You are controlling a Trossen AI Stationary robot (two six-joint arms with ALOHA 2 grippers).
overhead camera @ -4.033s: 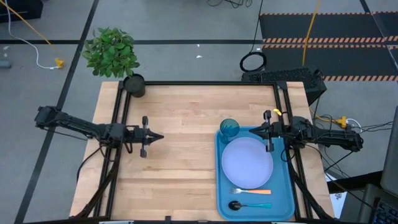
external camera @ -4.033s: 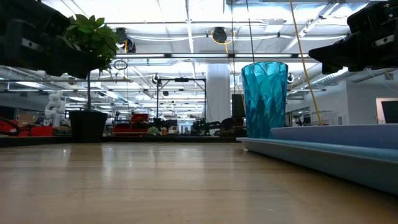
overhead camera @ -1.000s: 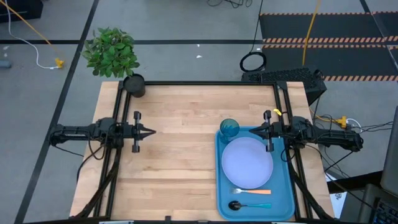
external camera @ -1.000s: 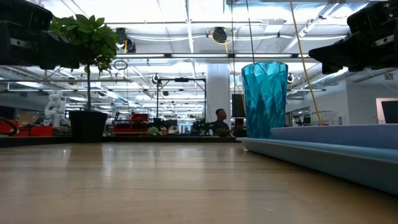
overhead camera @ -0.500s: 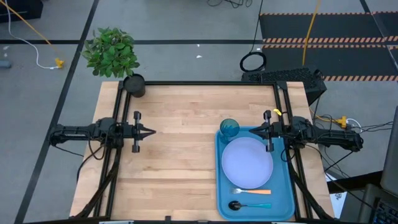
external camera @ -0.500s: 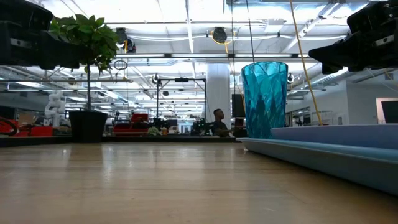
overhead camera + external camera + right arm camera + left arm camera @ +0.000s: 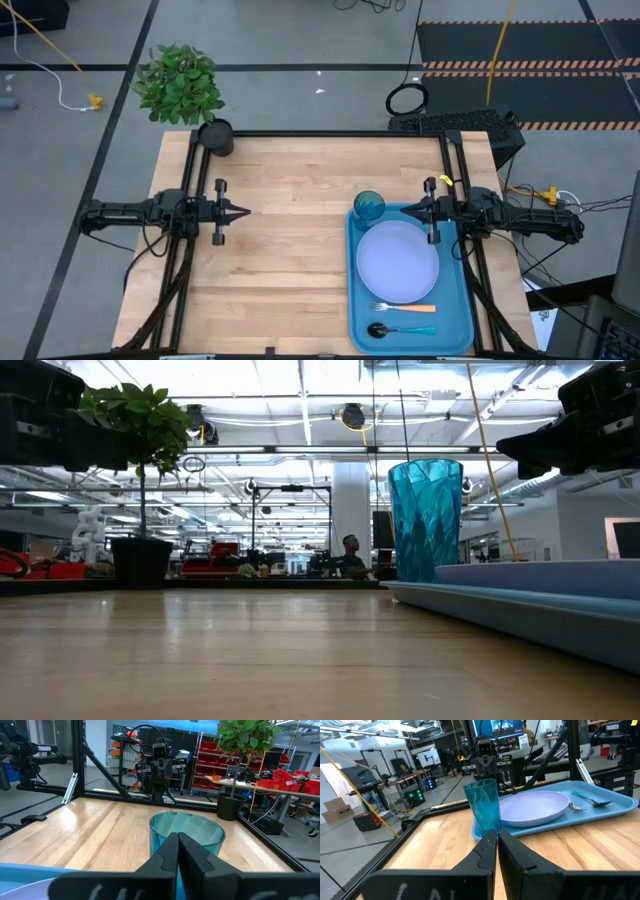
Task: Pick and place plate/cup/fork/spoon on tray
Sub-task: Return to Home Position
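all placed: cup [image 7: 368,207] at the tray's [image 7: 461,300] far corner, plate [image 7: 398,262] central, fork [image 7: 402,308] beside spoon [image 7: 400,330] at the near end. left gripper [image 7: 240,211] and right gripper [image 7: 408,210] hover empty with fingers pressed together, which suggests parked arms.

Potted plant [image 7: 180,85] at wooden table [image 7: 290,250] corner, coiled cable [image 7: 405,100] on floor [image 7: 300,40]

The table [image 7: 290,250] is pale wood; the cup [image 7: 483,807] is shiny see-through plastic (its sides look bumpy); the tray [image 7: 457,300] looks smooth
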